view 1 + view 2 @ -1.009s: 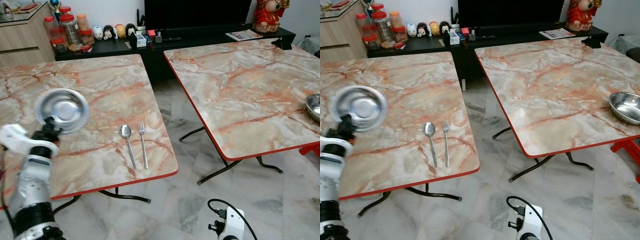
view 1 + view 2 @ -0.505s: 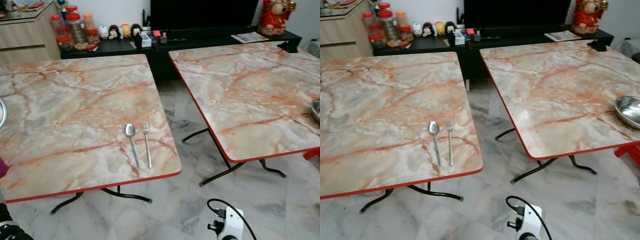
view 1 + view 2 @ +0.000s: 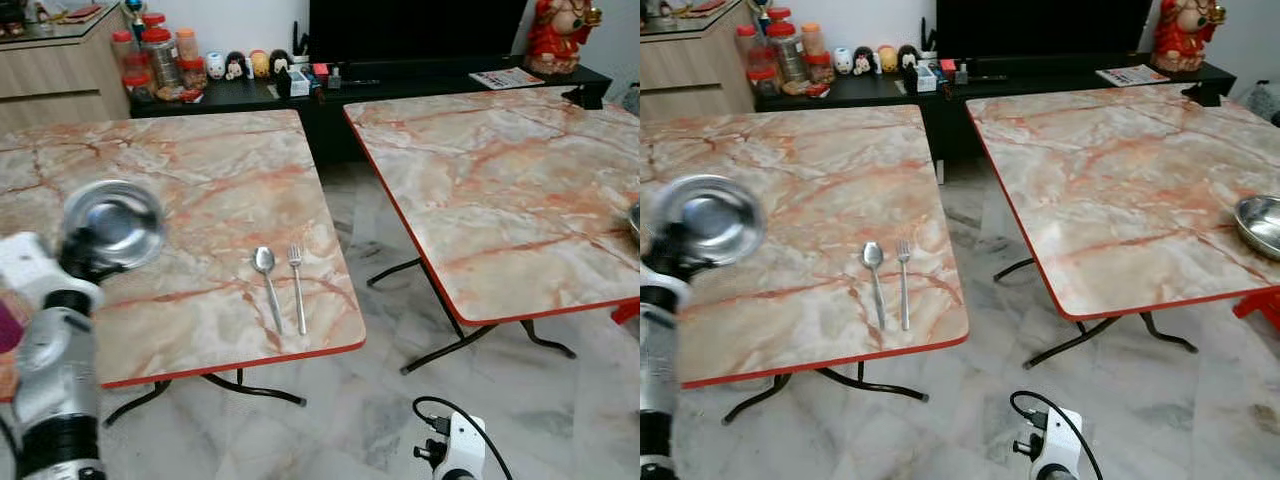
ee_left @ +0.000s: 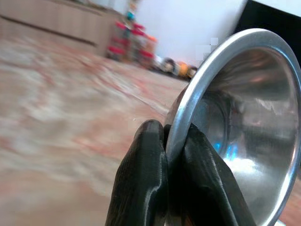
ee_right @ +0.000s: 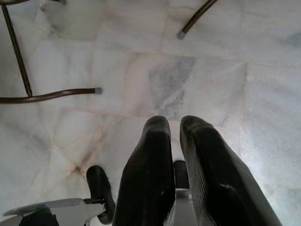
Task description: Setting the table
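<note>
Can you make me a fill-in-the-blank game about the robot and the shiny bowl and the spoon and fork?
1. The left gripper pinches the metal bowl by its ____.
2. On the left table, the spoon lies right beside the ____.
3. The right gripper hangs low, pointing down at the ____.
4. Another bowl sits on the ____ table.

Missing words: rim; fork; floor; right

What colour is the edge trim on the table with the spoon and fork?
Red, running along the table's edge against the pink-veined marble top; the right eye view shows it best.
</note>
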Robot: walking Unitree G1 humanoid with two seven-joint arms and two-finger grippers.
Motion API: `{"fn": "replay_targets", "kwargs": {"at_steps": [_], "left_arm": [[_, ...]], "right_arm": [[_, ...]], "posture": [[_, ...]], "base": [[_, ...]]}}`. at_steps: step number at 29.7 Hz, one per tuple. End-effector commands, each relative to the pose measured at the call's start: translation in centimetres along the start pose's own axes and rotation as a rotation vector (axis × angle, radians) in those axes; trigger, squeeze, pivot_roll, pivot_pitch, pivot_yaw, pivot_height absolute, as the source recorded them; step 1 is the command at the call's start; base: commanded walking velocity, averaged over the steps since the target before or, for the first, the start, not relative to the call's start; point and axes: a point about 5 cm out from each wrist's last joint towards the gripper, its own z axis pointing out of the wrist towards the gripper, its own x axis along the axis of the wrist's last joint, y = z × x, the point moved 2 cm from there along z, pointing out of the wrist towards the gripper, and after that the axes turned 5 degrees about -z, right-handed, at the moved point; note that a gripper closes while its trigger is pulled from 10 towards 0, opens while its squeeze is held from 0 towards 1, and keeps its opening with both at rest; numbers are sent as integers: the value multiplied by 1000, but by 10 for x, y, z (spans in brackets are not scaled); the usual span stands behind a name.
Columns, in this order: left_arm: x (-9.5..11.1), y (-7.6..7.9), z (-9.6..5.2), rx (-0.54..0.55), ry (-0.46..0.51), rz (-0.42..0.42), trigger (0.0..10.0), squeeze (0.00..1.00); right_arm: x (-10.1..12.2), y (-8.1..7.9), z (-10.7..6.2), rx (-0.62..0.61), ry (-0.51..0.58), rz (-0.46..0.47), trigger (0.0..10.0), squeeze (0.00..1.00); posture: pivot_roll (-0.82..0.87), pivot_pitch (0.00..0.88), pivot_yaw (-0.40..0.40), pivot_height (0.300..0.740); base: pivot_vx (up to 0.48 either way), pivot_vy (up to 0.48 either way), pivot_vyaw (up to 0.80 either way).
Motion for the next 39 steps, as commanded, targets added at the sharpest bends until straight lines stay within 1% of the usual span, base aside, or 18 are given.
{"fn": "replay_targets", "kwargs": {"at_steps": [1,2,4,6,7,8,11,12,15,18,21,25,27,31,33,37,39], "left_arm": [[5,10,1,-40,16,-13,10000,0],[2,18,1,-59,9,-34,10000,0],[-15,44,-3,-126,-29,-50,10000,0],[-28,60,-7,-157,-56,-70,10000,0],[-31,63,-8,-157,-62,-78,10000,0],[-38,72,-10,-158,-68,-103,10000,0],[-42,82,-12,-178,-77,-117,10000,0],[-44,87,-13,-200,-83,-105,10000,0],[-42,88,-13,-198,-78,-108,10000,0],[-39,83,-12,-176,-63,-108,10000,0],[-37,80,-12,-173,-61,-91,10000,0],[-36,80,-12,-171,-58,-88,10000,0],[-36,79,-12,-167,-58,-86,10000,0],[-37,79,-12,-165,-61,-86,10000,0],[-37,79,-12,-168,-63,-85,10000,0],[-37,79,-12,-171,-66,-84,10000,0],[-37,79,-12,-172,-65,-83,10000,0]], "right_arm": [[2,2,0,-11,11,14,10000,0],[2,2,0,-12,11,13,10000,0],[2,3,0,-12,11,10,10000,0],[3,3,0,-13,14,9,10000,0],[3,3,0,-13,15,10,10000,0],[6,2,1,-15,26,16,10000,0],[7,2,1,-16,31,18,10000,0],[7,3,1,-17,31,15,10000,0],[7,4,1,-18,31,11,10000,0],[7,6,1,-21,31,7,10000,0],[7,6,1,-21,31,-9,10000,0],[8,6,1,-23,33,-24,10000,0],[8,5,1,-22,35,-36,10000,0],[8,6,1,-28,33,-30,10000,0],[8,8,1,-34,32,-23,10000,0],[8,9,0,-37,34,-40,10000,0],[7,9,0,-37,31,-53,10000,0]], "posture": [[68,0,15,740],[73,0,13,740],[70,0,14,740],[68,0,14,740],[61,0,16,740],[54,0,15,740],[53,0,13,740],[54,0,9,740],[52,0,8,740],[54,0,6,740],[55,0,6,740],[56,0,5,740],[54,0,5,740],[53,0,8,740],[50,0,10,740],[47,0,14,740],[47,0,15,740]], "base": [[0,0,0],[0,0,0],[0,0,0],[0,0,0],[0,0,0],[0,0,0],[0,0,0],[0,0,0],[0,0,0],[0,0,0],[0,-294,0],[0,-319,0],[0,-317,563],[0,-317,681],[0,-317,0],[0,-319,0],[0,-319,703]]}}
